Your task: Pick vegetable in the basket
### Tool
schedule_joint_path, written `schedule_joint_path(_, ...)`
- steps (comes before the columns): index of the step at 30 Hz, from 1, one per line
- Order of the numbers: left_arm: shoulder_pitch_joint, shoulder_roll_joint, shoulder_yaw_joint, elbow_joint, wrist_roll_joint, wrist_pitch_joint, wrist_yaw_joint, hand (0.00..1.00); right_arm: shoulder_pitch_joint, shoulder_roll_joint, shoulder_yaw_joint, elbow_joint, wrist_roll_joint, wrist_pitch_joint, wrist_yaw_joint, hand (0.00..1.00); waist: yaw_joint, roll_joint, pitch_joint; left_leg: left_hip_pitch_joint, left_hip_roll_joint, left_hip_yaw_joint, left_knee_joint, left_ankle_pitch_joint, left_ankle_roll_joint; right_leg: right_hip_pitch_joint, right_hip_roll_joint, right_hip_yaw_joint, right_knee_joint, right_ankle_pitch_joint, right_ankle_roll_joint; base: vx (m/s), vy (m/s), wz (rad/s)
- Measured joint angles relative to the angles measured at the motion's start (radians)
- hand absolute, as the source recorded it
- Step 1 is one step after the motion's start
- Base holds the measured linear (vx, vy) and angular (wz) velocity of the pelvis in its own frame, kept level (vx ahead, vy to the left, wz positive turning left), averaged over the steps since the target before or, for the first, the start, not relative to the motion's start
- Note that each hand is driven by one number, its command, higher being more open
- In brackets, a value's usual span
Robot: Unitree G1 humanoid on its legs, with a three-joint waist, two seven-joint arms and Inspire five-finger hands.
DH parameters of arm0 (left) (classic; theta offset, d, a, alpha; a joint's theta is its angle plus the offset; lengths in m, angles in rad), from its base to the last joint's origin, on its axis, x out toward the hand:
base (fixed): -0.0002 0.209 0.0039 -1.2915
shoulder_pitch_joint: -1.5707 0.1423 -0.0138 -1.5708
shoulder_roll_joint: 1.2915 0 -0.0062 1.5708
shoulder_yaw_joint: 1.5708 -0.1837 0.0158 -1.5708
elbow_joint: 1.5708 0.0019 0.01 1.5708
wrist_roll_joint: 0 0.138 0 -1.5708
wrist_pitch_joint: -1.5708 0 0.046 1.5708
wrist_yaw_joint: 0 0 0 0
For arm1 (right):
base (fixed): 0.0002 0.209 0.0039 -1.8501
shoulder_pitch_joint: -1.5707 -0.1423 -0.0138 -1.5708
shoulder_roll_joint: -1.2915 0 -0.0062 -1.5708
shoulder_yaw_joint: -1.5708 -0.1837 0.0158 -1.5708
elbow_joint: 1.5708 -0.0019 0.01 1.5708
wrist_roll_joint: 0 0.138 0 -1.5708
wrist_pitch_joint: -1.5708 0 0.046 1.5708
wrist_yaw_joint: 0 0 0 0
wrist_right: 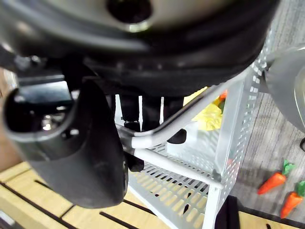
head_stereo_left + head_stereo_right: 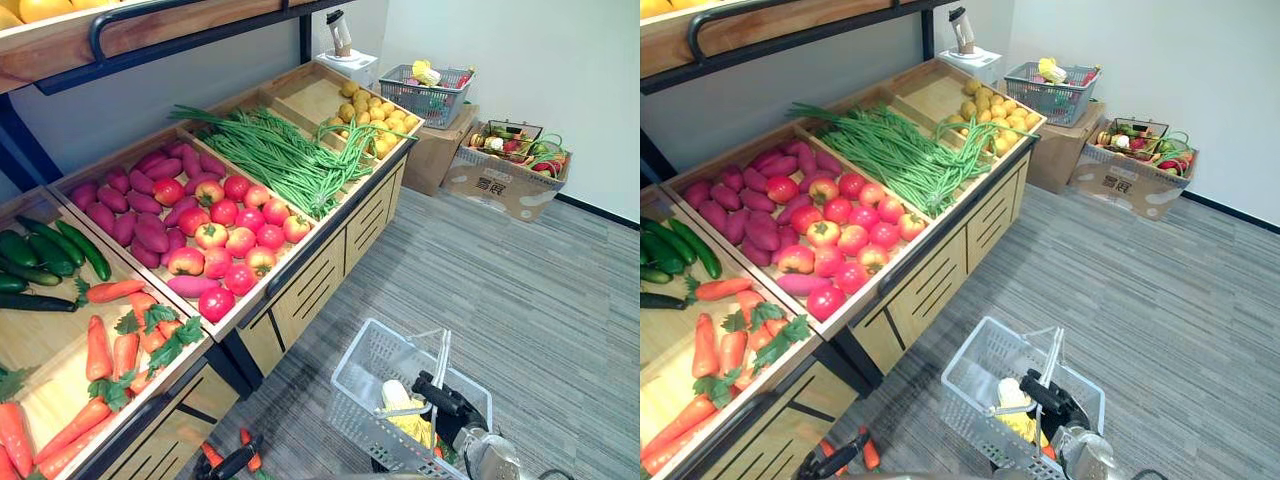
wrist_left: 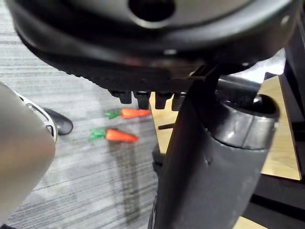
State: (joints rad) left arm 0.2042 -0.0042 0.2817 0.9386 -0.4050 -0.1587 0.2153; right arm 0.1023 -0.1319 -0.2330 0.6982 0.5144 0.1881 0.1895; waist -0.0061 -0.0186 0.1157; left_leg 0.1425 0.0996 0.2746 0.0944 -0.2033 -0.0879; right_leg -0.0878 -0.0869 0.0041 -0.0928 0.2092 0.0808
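— Fingers [image 3: 143, 99] of left hand [image 2: 232, 462]?
— Loose, holding nothing. Two carrots [image 3: 120, 135] on floor [image 3: 71, 191] just beyond them.
— Right hand [image 2: 440, 392]?
— Fingers [image 1: 151, 114] curled round handle [image 1: 167, 129] of white basket [image 2: 362, 380]; yellow cabbage [image 2: 410, 425] lies inside, just below them.

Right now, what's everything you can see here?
cucumbers: several, dark green, left bin
carrots: many, orange, nearest bin
floor carrots: two, orange
tomatoes: many, red, middle bin
sweet potatoes: many, purple, same bin
beans: pile, green, next bin
yellow produce: many, far bin
white basket: one, yellow item inside
grey basket: one, atop a box
boxes: two, brown, far wall
right hand: dark, curled round white basket's handle
left hand: dark, near floor carrots
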Motion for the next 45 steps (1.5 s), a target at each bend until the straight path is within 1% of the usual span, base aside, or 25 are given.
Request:
schedule_joint_path(2,0.0,0.003,0.0,0.005,0.0,0.004,-0.005,1.0,0.0,0.017,-0.031,0.06,0.0,-0.045,-0.027,0.0,0.0,0.0,-0.001,0.013,0.0,0.019,0.0,-0.006,0.002,0.002,0.005,0.02,0.001,0.001,0.001,-0.02,0.018,-0.23)
schedule_joint_path(6,-0.009,0.008,0.0,0.021,-0.001,0.006,-0.014,1.0,0.011,0.041,-0.087,0.143,0.007,-0.093,-0.065,0.0,-0.003,-0.002,-0.017,0.022,0.0,0.041,0.009,-0.019,0.003,0.003,0.009,0.04,0.001,0.001,0.002,-0.02,0.02,-0.18)
schedule_joint_path(11,-0.02,0.011,0.001,0.051,-0.001,0.006,-0.032,1.0,0.017,0.064,-0.184,0.297,0.038,-0.163,-0.061,0.0,-0.003,-0.004,-0.037,0.033,-0.001,0.061,0.017,-0.033,0.004,0.007,0.013,0.06,0.001,0.001,0.002,-0.01,0.021,-0.12)
schedule_joint_path(16,-0.032,0.017,0.002,0.087,0.007,0.006,-0.048,1.0,0.065,0.076,-0.193,0.299,0.039,-0.171,-0.065,0.0,-0.006,-0.005,-0.035,0.077,0.0,0.118,0.02,-0.048,0.003,0.021,0.026,0.089,0.002,0.005,0.005,-0.01,0.032,-0.32)
schedule_joint_path(17,-0.026,0.016,0.015,0.087,0.01,0.007,-0.046,1.0,0.068,0.088,-0.205,0.299,0.039,-0.166,-0.064,0.0,-0.006,-0.009,-0.031,0.097,0.005,0.163,0.02,-0.053,0.001,0.019,0.041,0.081,0.002,0.025,-0.012,-0.02,0.021,-0.86)
schedule_joint_path(18,-0.02,0.017,0.022,0.086,0.01,0.007,-0.042,1.0,0.066,0.095,-0.204,0.298,0.038,-0.165,-0.064,0.0,-0.003,-0.005,-0.031,0.107,0.012,0.202,0.021,-0.055,-0.001,0.013,0.057,0.046,0.002,0.041,-0.035,-0.02,-0.031,-1.56)
schedule_joint_path(19,-0.008,0.019,0.024,0.087,0.003,0.007,-0.031,1.0,0.044,0.103,-0.204,0.301,0.035,-0.154,-0.052,0.0,0.004,0.009,-0.021,0.128,0.033,0.3,0.016,-0.058,0.002,-0.001,0.072,-0.115,0.009,-0.003,-0.149,-0.01,-0.054,-1.46)
schedule_joint_path(20,-0.005,0.02,0.024,0.086,0.001,0.007,-0.026,1.0,0.037,0.101,-0.21,0.302,0.034,-0.15,-0.051,0.0,0.002,0.016,-0.012,0.137,0.043,0.328,0.014,-0.058,0.002,-0.008,0.062,-0.229,0.039,-0.061,-0.171,0.02,-0.004,-1.81)
schedule_joint_path(21,-0.005,0.01,0.022,0.075,-0.003,0.003,-0.019,1.0,0.023,0.092,-0.212,0.303,0.029,-0.154,-0.046,0.0,0.004,0.042,0.006,0.157,0.066,0.396,0.013,-0.052,-0.007,-0.04,0.032,-0.418,0.148,-0.127,-0.191,0.05,0.051,-1.24)
schedule_joint_path(22,0.001,0.011,0.021,0.071,-0.007,-0.003,-0.017,1.0,0.013,0.089,-0.214,0.303,0.027,-0.158,-0.047,0.0,0.005,0.04,0.013,0.165,0.07,0.425,0.019,-0.052,-0.007,-0.049,0.014,-0.475,0.206,-0.139,-0.196,0.1,0.086,-1.57)
schedule_joint_path(23,0.017,0.034,0.022,0.071,-0.018,-0.016,-0.009,1.0,0.009,0.082,-0.212,0.313,0.027,-0.152,-0.04,0.0,0.004,0.006,0.016,0.178,0.062,0.463,0.038,-0.053,-0.009,-0.039,-0.018,-0.57,0.282,-0.162,-0.18,0.14,0.027,-1.21)
schedule_joint_path(24,0.014,0.042,0.022,0.073,-0.018,-0.016,-0.003,1.0,0.003,0.077,-0.21,0.338,0.028,-0.15,-0.041,0.0,0.006,0.0,0.024,0.189,0.069,0.472,0.042,-0.054,-0.011,-0.041,-0.013,-0.563,0.288,-0.155,-0.148,0.14,-0.01,-0.97)
schedule_joint_path(25,0.01,0.045,0.021,0.074,-0.018,-0.016,-0.001,1.0,0.001,0.074,-0.209,0.348,0.028,-0.148,-0.041,0.0,0.0,0.0,0.027,0.191,0.073,0.474,0.043,-0.054,-0.012,-0.041,-0.005,-0.558,0.289,-0.157,-0.15,0.11,-0.073,-0.49)
schedule_joint_path(28,-0.02,0.028,0.017,0.076,-0.02,-0.036,0.002,1.0,0.004,0.052,-0.209,0.386,0.028,-0.14,-0.049,0.0,-0.003,0.02,0.04,0.198,0.09,0.482,0.046,-0.038,-0.037,-0.05,0.022,-0.541,0.297,-0.176,-0.156,0.06,-0.107,-0.25)
schedule_joint_path(29,-0.038,0.013,0.015,0.079,-0.024,-0.036,-0.01,1.0,0.007,0.047,-0.208,0.39,0.028,-0.136,-0.051,0.0,-0.007,0.033,0.054,0.2,0.095,0.482,0.05,-0.023,-0.057,-0.053,0.021,-0.539,0.313,-0.196,-0.156,0.01,-0.092,-0.04)
schedule_joint_path(32,-0.038,0.008,0.016,0.088,-0.024,-0.043,-0.031,1.0,0.009,0.057,-0.209,0.413,0.034,-0.134,-0.059,0.0,-0.014,0.03,0.054,0.186,0.124,0.483,0.116,0.002,-0.071,-0.048,0.041,-0.519,0.297,-0.217,-0.159,0.01,-0.111,-0.19)
schedule_joint_path(34,-0.033,0.006,0.014,0.089,-0.027,-0.055,-0.041,1.0,0.009,0.059,-0.206,0.415,0.026,-0.13,-0.057,0.0,-0.013,0.02,0.054,0.144,0.176,0.479,0.248,0.011,-0.061,-0.024,0.072,-0.502,0.234,-0.215,-0.157,0.06,-0.216,-0.43)
schedule_joint_path(35,-0.031,0.005,0.014,0.088,-0.038,-0.06,-0.044,1.0,0.008,0.059,-0.194,0.415,0.013,-0.128,-0.056,0.0,-0.01,0.012,0.055,0.106,0.215,0.458,0.349,0.025,-0.04,-0.008,0.093,-0.492,0.193,-0.213,-0.155,0.06,-0.298,-0.47)
schedule_joint_path(36,-0.038,0.007,0.012,0.087,-0.046,-0.069,-0.047,1.0,0.005,0.059,-0.168,0.416,-0.003,-0.125,-0.054,0.0,-0.006,0.002,0.055,0.05,0.246,0.395,0.454,0.029,-0.011,0.003,0.117,-0.466,0.154,-0.205,-0.148,0.06,-0.3,-0.51)
schedule_joint_path(37,-0.038,0.008,0.01,0.085,-0.048,-0.074,-0.05,1.0,0.003,0.057,-0.155,0.418,-0.005,-0.123,-0.052,0.0,-0.002,-0.004,0.057,0.024,0.246,0.346,0.492,0.017,-0.005,0.007,0.13,-0.442,0.137,-0.201,-0.147,0.02,-0.184,-0.54)
schedule_joint_path(39,-0.046,0.011,0.009,0.085,-0.06,-0.083,-0.048,1.0,-0.011,0.049,-0.111,0.434,-0.029,-0.124,-0.042,0.0,0.005,-0.011,0.06,-0.041,0.203,0.199,0.534,-0.053,-0.014,0.037,0.162,-0.389,0.087,-0.197,-0.142,0.02,-0.152,-0.68)
schedule_joint_path(40,-0.046,0.011,0.006,0.085,-0.061,-0.089,-0.047,1.0,-0.008,0.046,-0.098,0.435,-0.055,-0.128,-0.038,0.0,0.005,-0.016,0.06,-0.055,0.18,0.162,0.506,-0.079,-0.018,0.06,0.172,-0.376,0.066,-0.194,-0.137,0.02,-0.147,-0.63)
schedule_joint_path(42,-0.046,0.018,-0.002,0.086,-0.067,-0.096,-0.047,1.0,-0.004,0.043,-0.097,0.435,-0.084,-0.127,-0.028,0.0,0.006,-0.021,0.061,-0.064,0.144,0.116,0.414,-0.1,-0.026,0.077,0.18,-0.358,0.057,-0.193,-0.136,0.0,-0.069,-0.43)
schedule_joint_path(44,-0.049,0.027,-0.016,0.086,-0.084,-0.099,-0.047,1.0,-0.002,0.04,-0.083,0.433,-0.101,-0.124,-0.017,0.0,0.006,-0.026,0.059,-0.111,0.086,0.026,0.26,-0.1,-0.018,0.078,0.185,-0.324,0.049,-0.193,-0.136,-0.02,-0.043,-0.49)
schedule_joint_path(45,-0.052,0.031,-0.025,0.087,-0.095,-0.101,-0.045,1.0,0.001,0.036,-0.066,0.429,-0.113,-0.126,-0.016,0.0,0.007,-0.026,0.059,-0.132,0.072,-0.001,0.223,-0.093,-0.011,0.076,0.186,-0.321,0.042,-0.193,-0.136,-0.01,-0.051,-0.47)
